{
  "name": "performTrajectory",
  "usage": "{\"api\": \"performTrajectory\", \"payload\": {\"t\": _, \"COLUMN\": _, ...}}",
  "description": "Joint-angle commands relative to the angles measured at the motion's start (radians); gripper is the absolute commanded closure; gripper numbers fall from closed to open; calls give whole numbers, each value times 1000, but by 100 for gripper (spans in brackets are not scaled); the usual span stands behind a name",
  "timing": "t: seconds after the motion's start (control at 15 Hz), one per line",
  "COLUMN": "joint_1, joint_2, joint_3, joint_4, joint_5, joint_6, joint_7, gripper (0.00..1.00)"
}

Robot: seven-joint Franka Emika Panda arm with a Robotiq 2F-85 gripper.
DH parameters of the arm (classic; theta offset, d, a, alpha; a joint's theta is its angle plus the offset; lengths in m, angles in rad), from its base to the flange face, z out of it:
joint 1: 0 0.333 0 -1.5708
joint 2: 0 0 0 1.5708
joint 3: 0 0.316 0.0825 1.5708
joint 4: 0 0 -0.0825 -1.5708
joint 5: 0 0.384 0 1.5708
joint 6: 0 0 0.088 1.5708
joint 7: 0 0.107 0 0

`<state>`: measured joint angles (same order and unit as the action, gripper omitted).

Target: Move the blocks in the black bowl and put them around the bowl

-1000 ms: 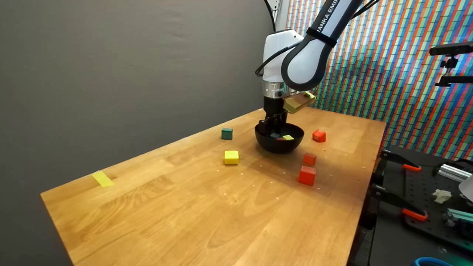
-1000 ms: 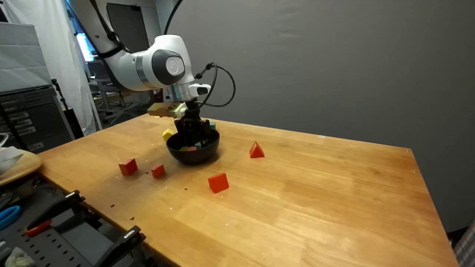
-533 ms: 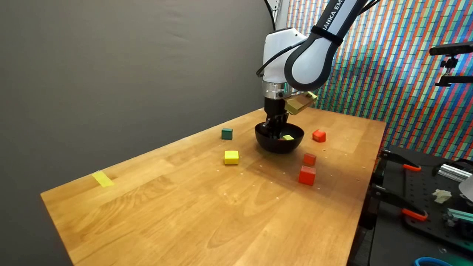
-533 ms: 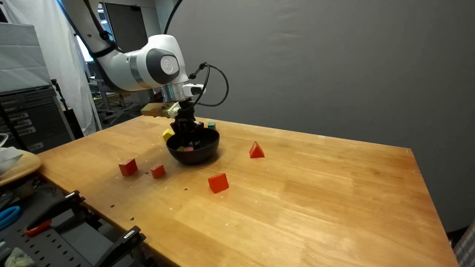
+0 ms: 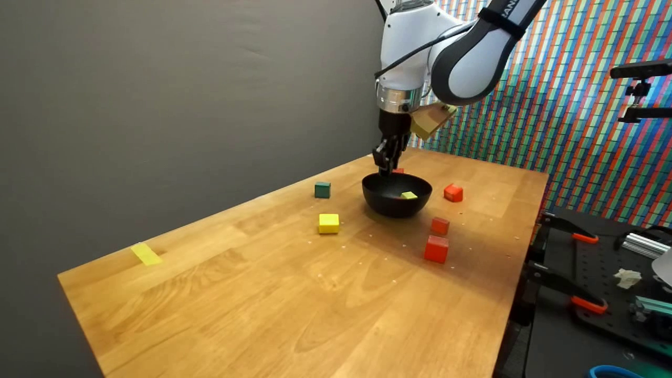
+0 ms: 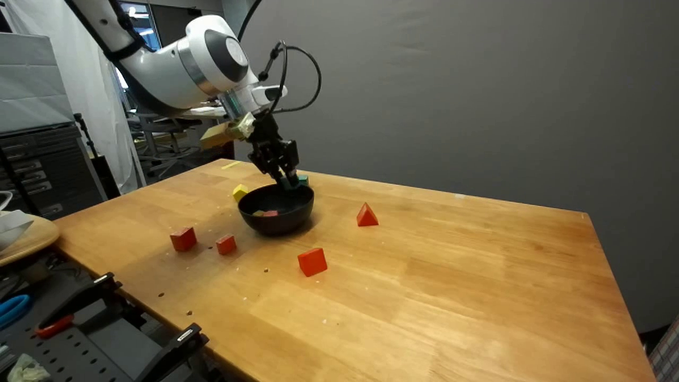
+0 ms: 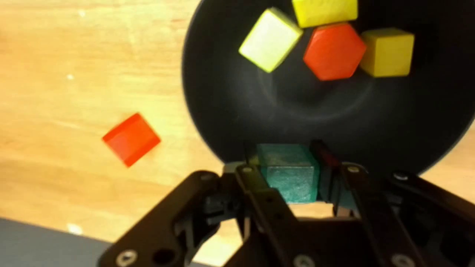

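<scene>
1. STATE. Black two-finger gripper [image 7: 288,159] (grpr) is clamped on one green cube-shaped block [image 7: 291,181] (blk), a finger each side, per wrist view. In an exterior view the grpr stands tilted, held blk at the far rim of the round black bowl [image 6: 276,227]; contact w/ rim: cannot tell.

2. LOCATION. In bowl (wrist view): red hexagonal blk [image 7: 334,52], pale yellow rectangular blk [image 7: 270,40], yellow cubic blk [image 7: 392,55], plus third yellow blk [image 7: 326,13] cut off by frame edge. On wooden tabletop [image 5: 289,294], around bowl: second green blk [image 5: 322,190], bright yellow blk [image 5: 328,223], red pyramid-shaped blk [image 6: 366,215], three red blks [image 6: 226,244].

3. PROGRESS (est.). More blks lie outside than in; approx. midway or later. Current step, presumably: transfer held blk over rim to tabletop.

4. CAUTIONS (judgement).
a. Rim strike: lateral travel w/o extra height may catch blk or finger on rim, dragging or tipping bowl.
b. Slip: blk sits at the fingertips; off-centre grip or a bump could drop it into bowl.
c. Set-down collision: second green blk lies near bowl; low approach on that side could shove it.
d. Tumble: release w/ grpr tilted, or too high, may land blk on an edge and roll it away. Level grpr, lower, then release.
</scene>
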<state>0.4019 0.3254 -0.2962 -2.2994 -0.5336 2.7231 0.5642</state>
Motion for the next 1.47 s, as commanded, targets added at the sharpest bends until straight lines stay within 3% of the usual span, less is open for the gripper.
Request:
{"api": "performTrajectory", "payload": {"t": 0.0, "joint_1": -32, "joint_2": -76, "joint_3": -18, "joint_4": -2, "joint_5": -159, "joint_6": 39, "joint_7": 146, "gripper": 85}}
{"api": "performTrajectory", "payload": {"t": 0.07, "joint_1": -58, "joint_2": -64, "joint_3": -6, "joint_4": 17, "joint_5": -186, "joint_6": 54, "joint_7": 177, "gripper": 85}}
{"api": "performTrajectory", "payload": {"t": 0.13, "joint_1": -34, "joint_2": -26, "joint_3": -39, "joint_4": 37, "joint_5": -129, "joint_6": 87, "joint_7": 150, "gripper": 85}}
{"api": "performTrajectory", "payload": {"t": 0.53, "joint_1": -128, "joint_2": 206, "joint_3": 23, "joint_4": 214, "joint_5": 48, "joint_6": 223, "joint_7": 125, "gripper": 85}}
{"api": "performTrajectory", "payload": {"t": 1.27, "joint_1": -214, "joint_2": 524, "joint_3": 70, "joint_4": 595, "joint_5": 398, "joint_6": 188, "joint_7": -138, "gripper": 84}}
{"api": "performTrajectory", "payload": {"t": 1.4, "joint_1": -234, "joint_2": 551, "joint_3": 89, "joint_4": 639, "joint_5": 437, "joint_6": 167, "joint_7": -171, "gripper": 36}}
